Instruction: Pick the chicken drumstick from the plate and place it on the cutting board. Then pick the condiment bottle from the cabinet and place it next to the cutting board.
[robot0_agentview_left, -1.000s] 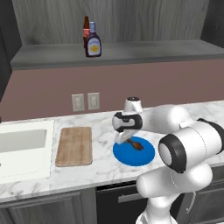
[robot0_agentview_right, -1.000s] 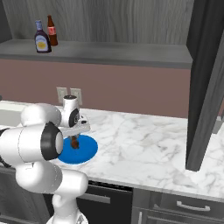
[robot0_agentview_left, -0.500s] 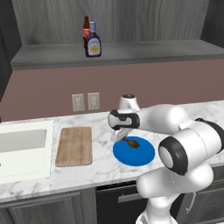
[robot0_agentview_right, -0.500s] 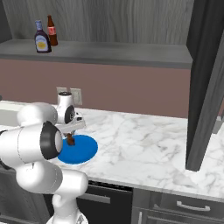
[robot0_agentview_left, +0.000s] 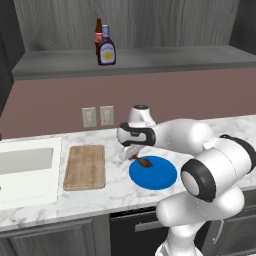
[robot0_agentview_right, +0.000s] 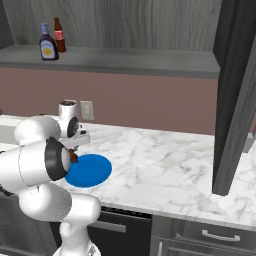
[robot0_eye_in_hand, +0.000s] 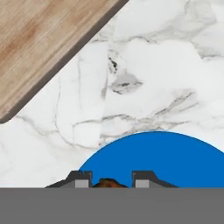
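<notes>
marble desk (robot0_agentview_left: 115, 192) carries the cutting board (robot0_agentview_left: 85, 166), and just right of the board lies the blue plate (robot0_agentview_left: 153, 173), apart from it. the condiment bottle (robot0_agentview_left: 106, 48) stands on the cabinet (robot0_agentview_left: 165, 57) shelf above the board, beside a slim brown bottle (robot0_agentview_left: 98, 35). tool (robot0_agentview_left: 133, 156) is clamped narrow on the chicken drumstick (robot0_agentview_left: 143, 162), lifted over the plate's board-side edge.

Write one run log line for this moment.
tool: shut on chicken drumstick | drumstick: lifted over plate edge | cutting board: bare

No legible text on anything
</notes>
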